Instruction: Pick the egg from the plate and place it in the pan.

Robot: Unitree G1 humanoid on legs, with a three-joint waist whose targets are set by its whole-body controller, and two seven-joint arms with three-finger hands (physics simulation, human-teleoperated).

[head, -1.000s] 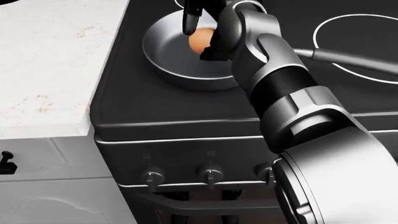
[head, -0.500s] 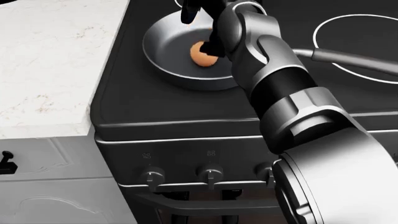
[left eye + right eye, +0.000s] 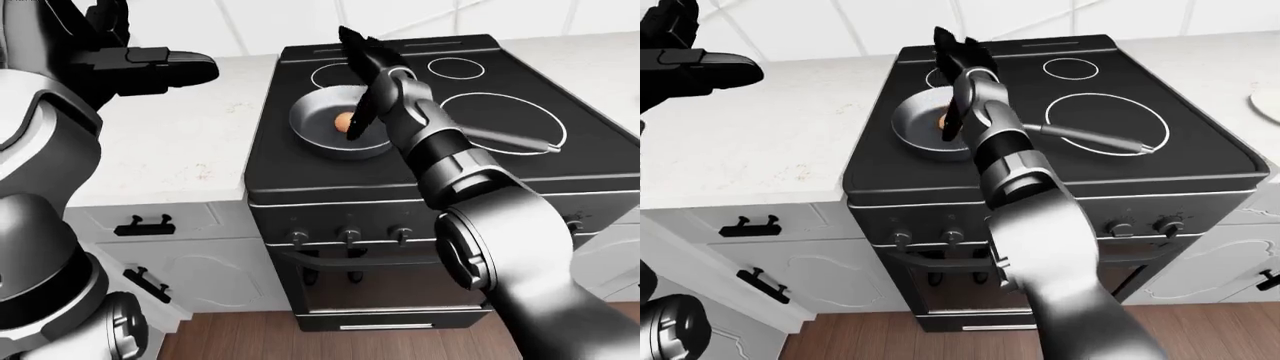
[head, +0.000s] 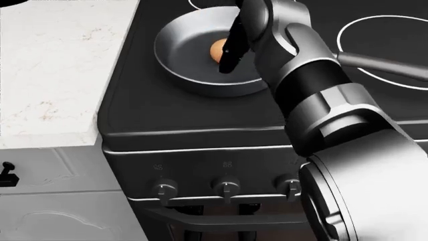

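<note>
The brown egg lies in the grey pan on the left of the black stove, and also shows in the left-eye view. My right hand is open and empty just right of the egg. Its fingers point up and away over the pan's far rim, and one dark finger hangs down beside the egg. My left hand is raised over the white counter at the upper left, fingers stretched out and empty. The white plate shows at the right edge of the right-eye view.
The pan's long handle runs right across the stove over the front right burner's ring. White counter flanks the stove on both sides. Knobs and the oven door are below, with white cabinets to the left.
My right hand has let go of the egg, which dropped and now rests in the pan. The hand has opened and lifted up and away.
</note>
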